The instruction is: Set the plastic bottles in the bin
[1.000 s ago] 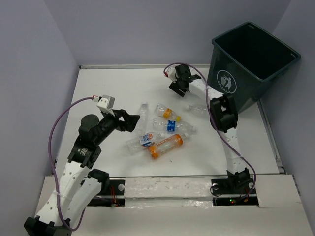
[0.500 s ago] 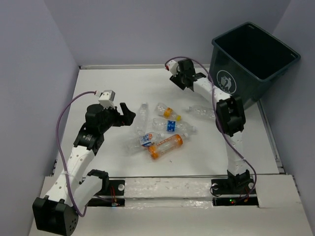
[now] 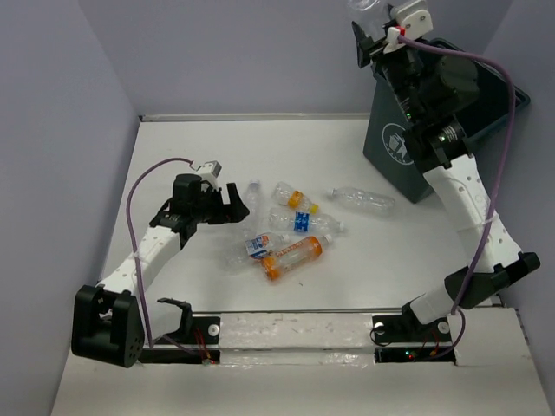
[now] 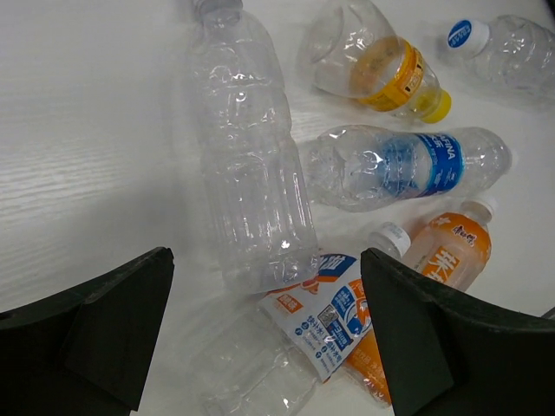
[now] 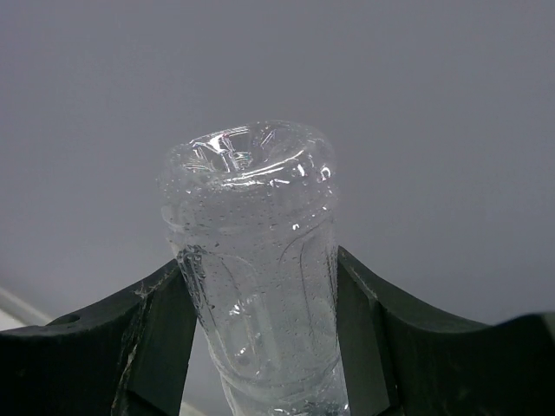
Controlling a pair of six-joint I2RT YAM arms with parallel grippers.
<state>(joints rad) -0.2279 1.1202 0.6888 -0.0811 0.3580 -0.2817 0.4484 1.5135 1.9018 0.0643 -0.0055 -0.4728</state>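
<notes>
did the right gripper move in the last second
Yes. The right gripper went from the table left of the bin up to above its left rim, gripping a clear bottle.

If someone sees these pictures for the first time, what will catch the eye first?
First, the right gripper, high in the air by the dark green bin, shut on a clear bottle. Next, the cluster of bottles lying mid-table, the orange bottle brightest among them. The left gripper hangs open at the cluster's left edge.

dark green bin (image 3: 382, 170) (white pictogram (image 3: 395, 145)), orange bottle (image 3: 292, 256), clear bottle (image 5: 253, 260)
</notes>
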